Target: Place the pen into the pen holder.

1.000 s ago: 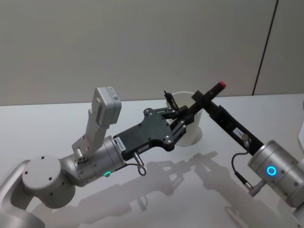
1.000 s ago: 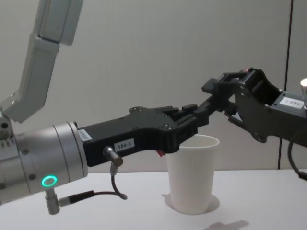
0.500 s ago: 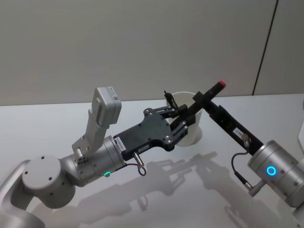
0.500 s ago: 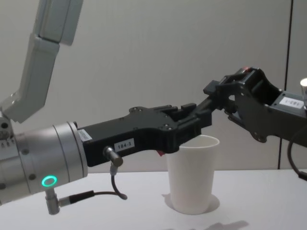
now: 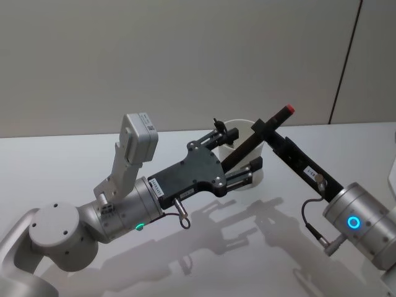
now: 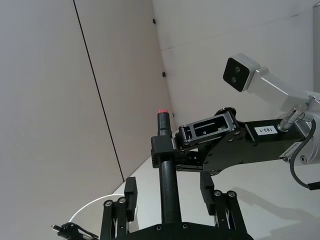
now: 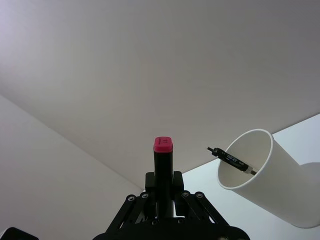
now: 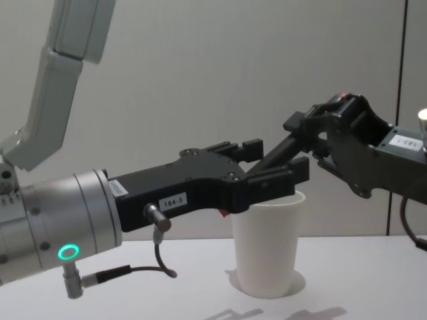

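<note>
The pen (image 5: 267, 125) is black with a red cap and slants over the pen holder (image 5: 242, 122), a white paper cup on the table. My right gripper (image 5: 262, 127) is shut on the pen's upper part, just below the cap. My left gripper (image 5: 242, 150) is open, its fingers standing either side of the pen's lower end without touching it. In the left wrist view the pen (image 6: 167, 175) rises between the spread fingers (image 6: 130, 192). In the chest view the pen (image 8: 280, 150) slants just above the cup (image 8: 267, 247). In the right wrist view the red cap (image 7: 162, 146) points past the cup (image 7: 260, 180).
A second black pen (image 7: 231, 160) leans inside the cup, its tip sticking over the rim (image 5: 217, 125). The white table (image 5: 260, 247) lies open in front of the cup. A plain wall stands close behind.
My left gripper's fingers have spread apart and let go of the pen. The right gripper keeps hold of the pen, which has barely moved.
</note>
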{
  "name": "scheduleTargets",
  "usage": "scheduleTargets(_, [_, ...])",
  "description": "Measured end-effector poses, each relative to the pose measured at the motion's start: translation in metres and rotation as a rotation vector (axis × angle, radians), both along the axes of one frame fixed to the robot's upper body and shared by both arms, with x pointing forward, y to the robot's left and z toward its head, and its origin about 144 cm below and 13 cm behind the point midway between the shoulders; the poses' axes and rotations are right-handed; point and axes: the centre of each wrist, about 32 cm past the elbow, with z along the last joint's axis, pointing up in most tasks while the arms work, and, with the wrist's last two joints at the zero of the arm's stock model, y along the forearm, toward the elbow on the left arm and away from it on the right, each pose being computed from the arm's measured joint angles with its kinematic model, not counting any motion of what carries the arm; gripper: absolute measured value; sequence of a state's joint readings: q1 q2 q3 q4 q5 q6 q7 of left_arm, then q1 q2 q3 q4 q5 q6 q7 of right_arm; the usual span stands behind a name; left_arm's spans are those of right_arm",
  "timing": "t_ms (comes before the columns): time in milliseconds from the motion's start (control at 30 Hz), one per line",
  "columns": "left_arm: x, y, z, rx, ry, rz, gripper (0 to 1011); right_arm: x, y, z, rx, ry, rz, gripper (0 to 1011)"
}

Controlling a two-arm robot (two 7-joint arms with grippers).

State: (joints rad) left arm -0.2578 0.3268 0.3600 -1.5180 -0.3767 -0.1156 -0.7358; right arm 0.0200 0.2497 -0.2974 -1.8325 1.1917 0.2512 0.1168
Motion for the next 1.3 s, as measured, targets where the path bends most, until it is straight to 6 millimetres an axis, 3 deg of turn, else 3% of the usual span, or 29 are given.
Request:
scheduleTargets(333, [0.0,0.0,0.0,0.0,0.0,0.0,1001,0.0,-0.001,0.0,-0.01,-0.01,-0.007,181])
scheduleTargets(1300, [0.0,0.0,0.0,0.0,0.0,0.0,1001,0.002,-0.008,0.014,-0.254,-0.302,-0.248,181])
